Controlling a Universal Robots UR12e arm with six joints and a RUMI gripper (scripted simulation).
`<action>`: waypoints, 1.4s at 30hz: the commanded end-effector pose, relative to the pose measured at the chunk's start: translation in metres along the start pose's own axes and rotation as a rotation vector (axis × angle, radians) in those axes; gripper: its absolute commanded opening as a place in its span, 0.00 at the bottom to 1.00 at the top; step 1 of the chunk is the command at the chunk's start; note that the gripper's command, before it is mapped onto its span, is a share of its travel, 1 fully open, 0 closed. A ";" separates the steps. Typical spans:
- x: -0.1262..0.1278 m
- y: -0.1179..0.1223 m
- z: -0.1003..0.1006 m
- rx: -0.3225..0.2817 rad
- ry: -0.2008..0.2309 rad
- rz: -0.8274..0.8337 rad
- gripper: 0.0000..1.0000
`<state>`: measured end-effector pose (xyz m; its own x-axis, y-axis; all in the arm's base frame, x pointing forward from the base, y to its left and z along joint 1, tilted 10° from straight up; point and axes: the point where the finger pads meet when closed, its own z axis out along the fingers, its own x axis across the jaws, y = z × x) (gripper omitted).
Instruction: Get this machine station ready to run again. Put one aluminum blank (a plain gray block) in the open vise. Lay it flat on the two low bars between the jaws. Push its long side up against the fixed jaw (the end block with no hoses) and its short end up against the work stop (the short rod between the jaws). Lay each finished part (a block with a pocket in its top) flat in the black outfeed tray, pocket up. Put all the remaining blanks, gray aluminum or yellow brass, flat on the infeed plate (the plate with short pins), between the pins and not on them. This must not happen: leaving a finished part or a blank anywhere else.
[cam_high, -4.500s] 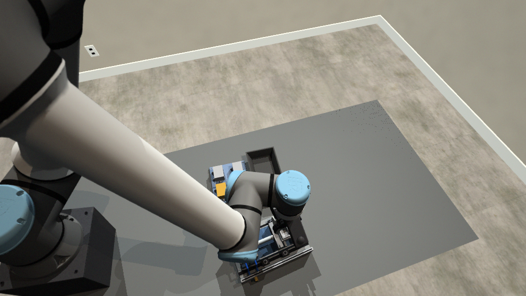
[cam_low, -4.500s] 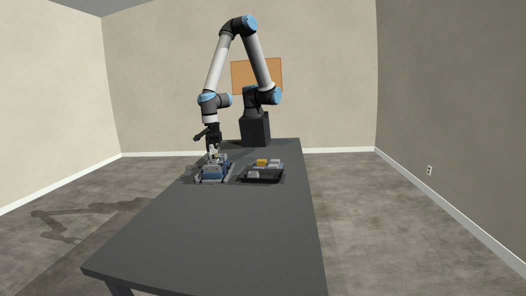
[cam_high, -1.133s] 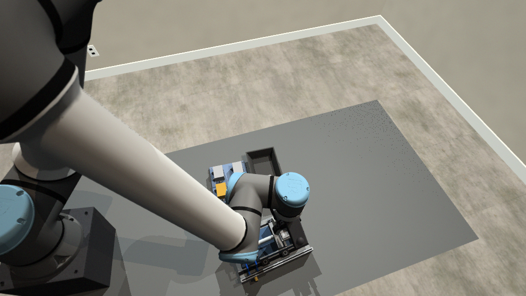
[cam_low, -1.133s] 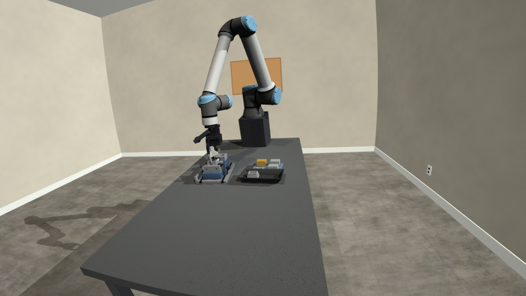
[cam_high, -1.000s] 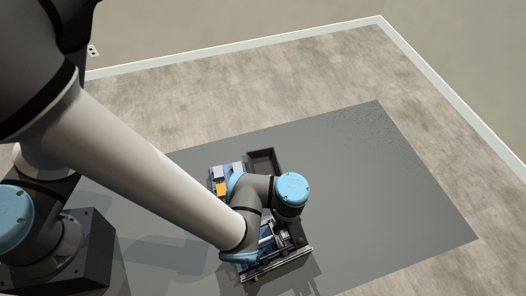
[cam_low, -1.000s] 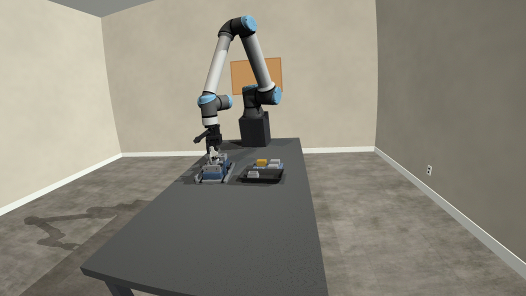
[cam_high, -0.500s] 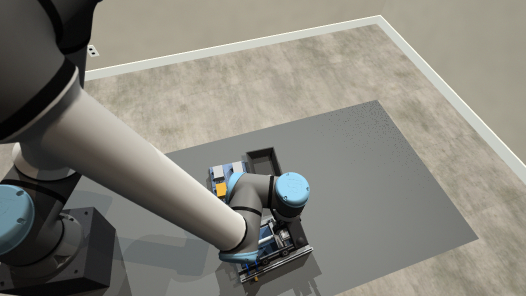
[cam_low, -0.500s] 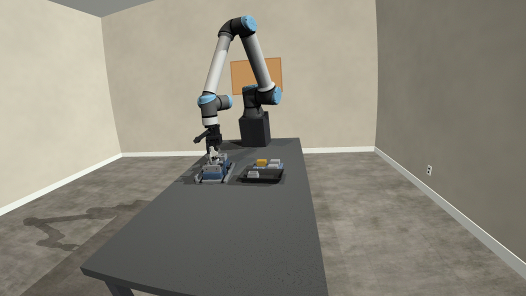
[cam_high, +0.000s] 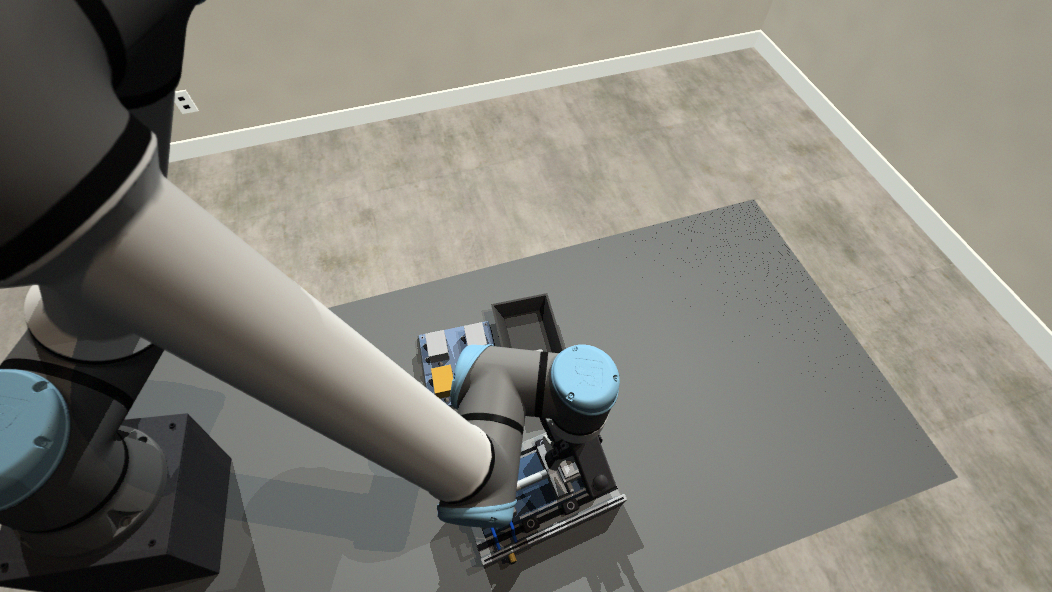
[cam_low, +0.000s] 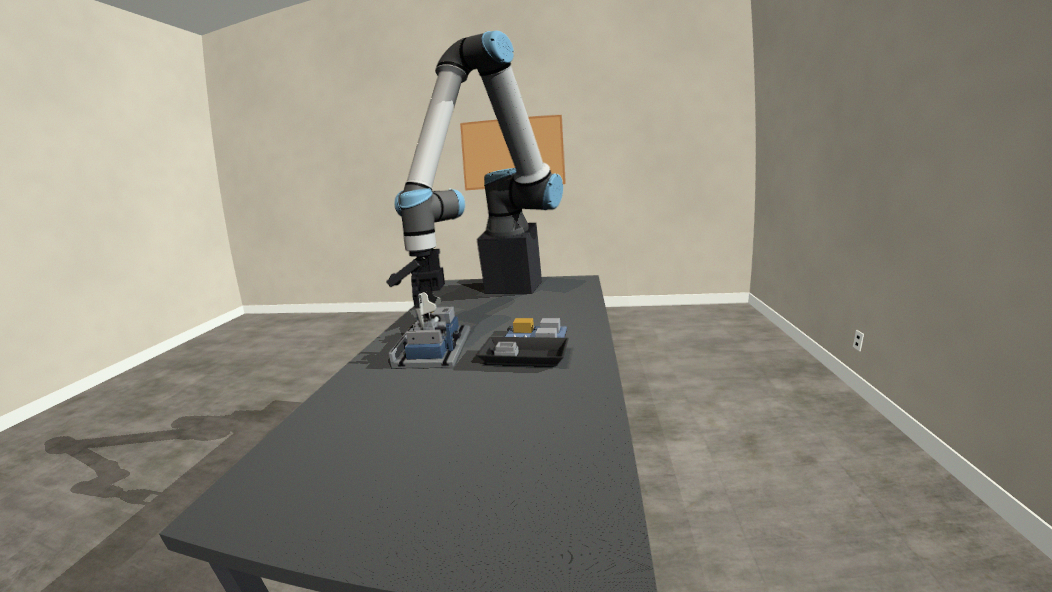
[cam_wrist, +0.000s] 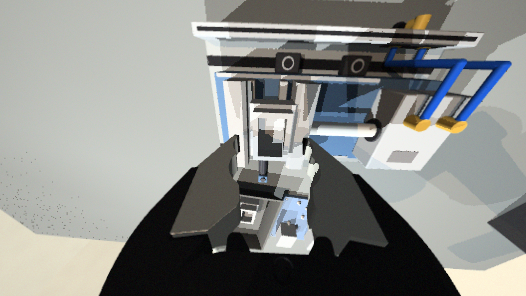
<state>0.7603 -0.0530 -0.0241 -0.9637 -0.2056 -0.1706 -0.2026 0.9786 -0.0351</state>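
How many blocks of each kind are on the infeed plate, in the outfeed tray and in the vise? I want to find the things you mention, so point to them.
Gray blanks (cam_high: 436, 344) (cam_high: 475, 332) (cam_low: 550, 323) (cam_low: 546, 332) (cam_wrist: 286, 241): 2
Yellow blank (cam_high: 442, 379) (cam_low: 523, 324): 1
Finished parts with pocket (cam_high: 568, 469) (cam_low: 506, 349) (cam_wrist: 272, 115) (cam_wrist: 247, 216): 2
Total visible: 5

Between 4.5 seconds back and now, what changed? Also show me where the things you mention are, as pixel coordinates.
The tool (cam_high: 562, 449) (cam_low: 424, 298) (cam_wrist: 271, 137) came down slightly toward the vise (cam_high: 531, 471) (cam_low: 425, 349) (cam_wrist: 230, 107). No pick-up or release shows. The vise's pocketed part (cam_high: 569, 469) (cam_wrist: 291, 134), the tray's part (cam_low: 506, 349) (cam_wrist: 247, 216) and the yellow blank (cam_high: 442, 379) (cam_low: 523, 325) stayed put.
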 end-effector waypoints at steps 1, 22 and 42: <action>-0.001 0.000 -0.001 0.001 -0.001 0.000 0.40; -0.001 0.000 -0.001 0.001 -0.001 0.000 0.00; -0.001 0.000 -0.001 0.001 -0.001 0.000 0.00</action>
<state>0.7603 -0.0530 -0.0241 -0.9637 -0.2056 -0.1706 -0.2026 0.9786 -0.0351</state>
